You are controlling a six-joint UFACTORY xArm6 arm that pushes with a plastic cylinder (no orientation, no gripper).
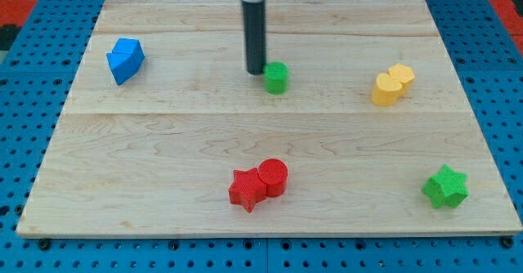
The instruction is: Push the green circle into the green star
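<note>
Starting at the view's left, two blue blocks (124,60), a cube and a triangle, sit touching near the tabletop's (163,142) far-left corner, well out of the way. Moving right, my tip (256,71) stands just beside the green circle (276,78), at about ten o'clock from it, touching or nearly so; the view does not settle which. The tool here is a plain rod with nothing to open or close, so there is no grasp to speak of, only its end bearing on the block's side.

The green star (445,186) lies near the tabletop's lower-right corner, at roughly four o'clock from the circle and well apart from it. That makes the present contact side a fair one: a push from ten o'clock sends the circle towards four. The line should run through the circle's centre, since a round block slips off an off-centre push; small corrections along the way are better than one long shove.

Below the circle, at about six o'clock, a red star (245,190) and a red circle (274,177) sit touching each other. The path should pass to their right. Further right, two yellow blocks (392,85), a heart and a hexagon, sit touching at three o'clock from the circle, and the path should pass below them.

The rod's upper part and the arm are cut off at the view's top. Its base is partly masked by the circle's left edge.
</note>
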